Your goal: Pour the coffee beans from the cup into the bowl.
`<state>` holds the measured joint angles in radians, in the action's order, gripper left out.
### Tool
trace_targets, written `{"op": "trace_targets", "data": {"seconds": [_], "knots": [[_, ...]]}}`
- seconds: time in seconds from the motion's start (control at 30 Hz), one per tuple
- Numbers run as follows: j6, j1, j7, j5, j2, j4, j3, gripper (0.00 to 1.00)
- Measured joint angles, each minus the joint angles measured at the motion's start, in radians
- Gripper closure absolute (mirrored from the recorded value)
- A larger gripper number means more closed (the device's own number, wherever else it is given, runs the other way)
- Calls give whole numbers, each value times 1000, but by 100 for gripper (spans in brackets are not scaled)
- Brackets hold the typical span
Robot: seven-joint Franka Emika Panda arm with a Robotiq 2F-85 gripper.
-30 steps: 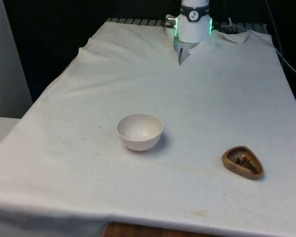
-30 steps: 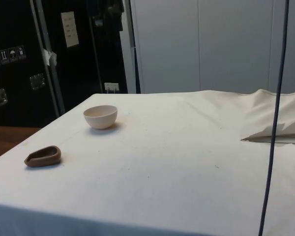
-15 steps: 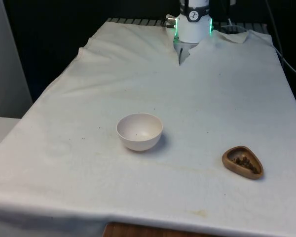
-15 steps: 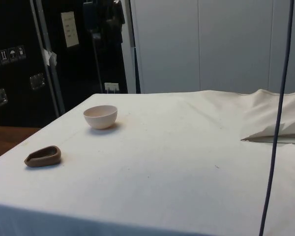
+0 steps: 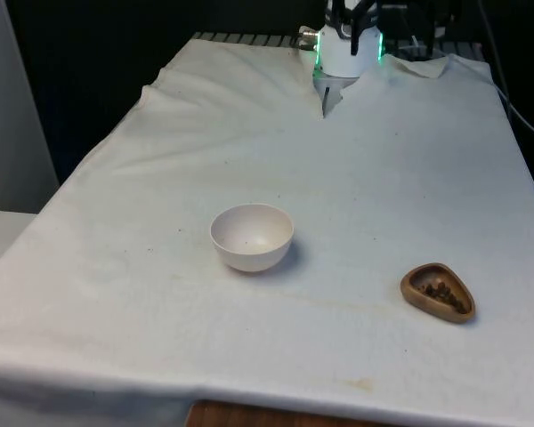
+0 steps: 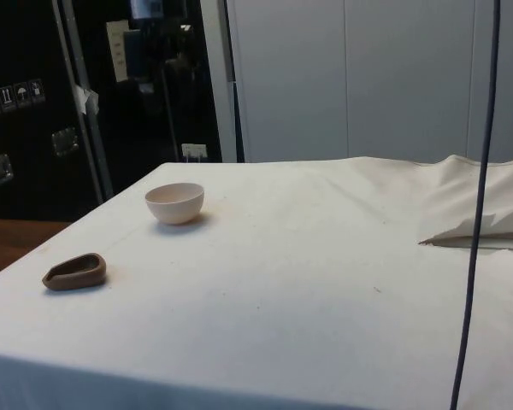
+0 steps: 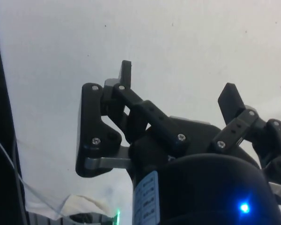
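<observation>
You have the whole task ahead of you: the small brown wooden cup [image 5: 438, 292] sits on the worktop [image 5: 383, 178] with the coffee beans [image 5: 441, 290] in it, and the pale bowl [image 5: 252, 237] stands empty, well apart from the cup towards the front view's left. The claw [image 7: 175, 86] hangs above bare white cloth with its fingers [image 7: 125, 70] spread wide and nothing between them. What is left is the reach, the grasp, the carry and the tip over the bowl. For room, you are well off: the cloth between cup and bowl is bare, and nothing stands near either. Mind two things, though. The cup lies fairly near the worktop's near edge, so I would not nudge it further that way, and in the side view a dark cable [image 6: 477, 205] hangs down across the picture.
</observation>
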<state>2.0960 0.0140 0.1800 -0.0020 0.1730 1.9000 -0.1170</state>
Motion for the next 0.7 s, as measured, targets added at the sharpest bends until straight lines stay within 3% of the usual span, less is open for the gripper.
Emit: {"op": "trace_targets", "data": {"seconds": [0.7], "knots": [[107,-11,38,53,149,-53,-19,0]]}}
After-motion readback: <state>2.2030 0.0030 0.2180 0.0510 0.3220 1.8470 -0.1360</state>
